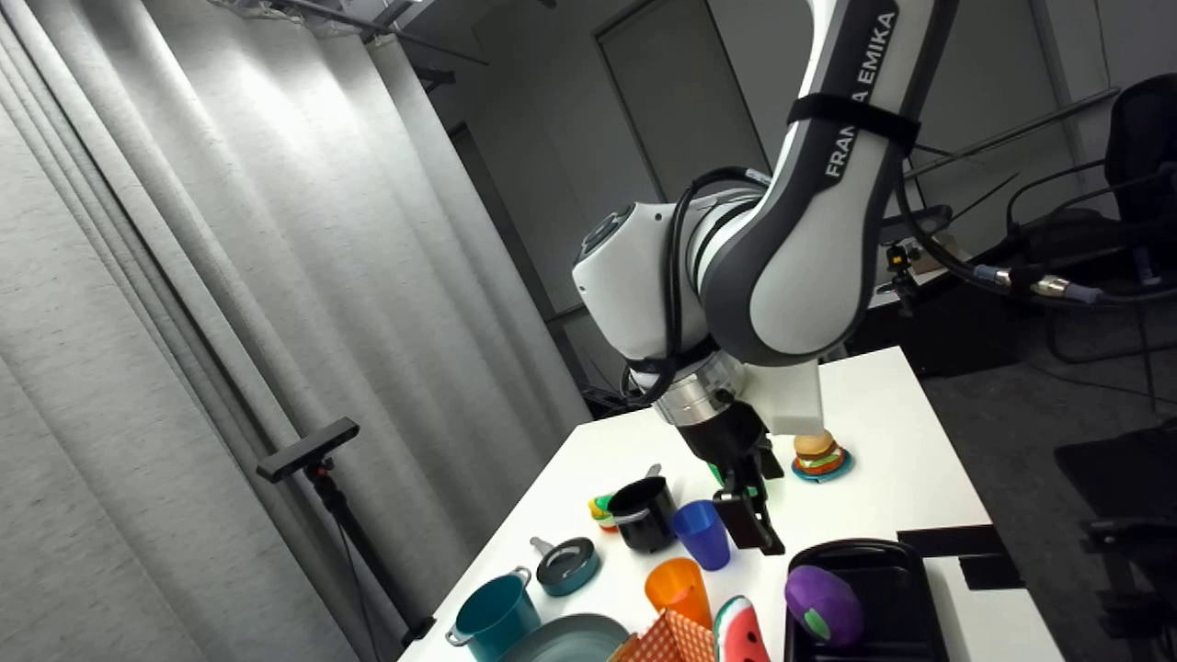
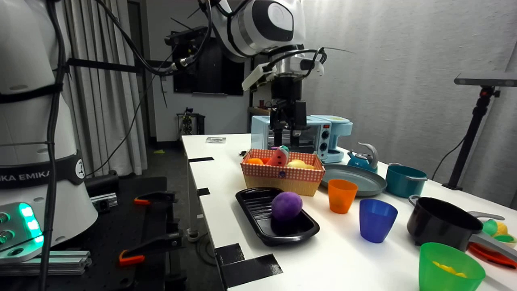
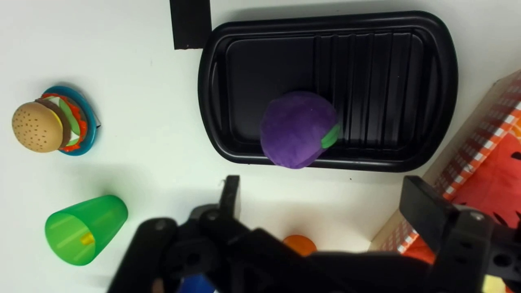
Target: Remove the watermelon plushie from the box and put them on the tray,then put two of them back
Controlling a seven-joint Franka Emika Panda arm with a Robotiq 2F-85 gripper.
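Indoors, white table (image 2: pixel 323 258) under black tray (image 2: pixel 258 207), grey curtain (image 1: pixel 257 230) beyond.

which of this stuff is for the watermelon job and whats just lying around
For the job:
watermelon plushie
checked box it pokes up from
black tray

Just lying about:
purple plush toy, on the tray
toy burger
green cup
orange cup
blue cup
teal pot
black pot
grey plate
blue kettle
toaster oven
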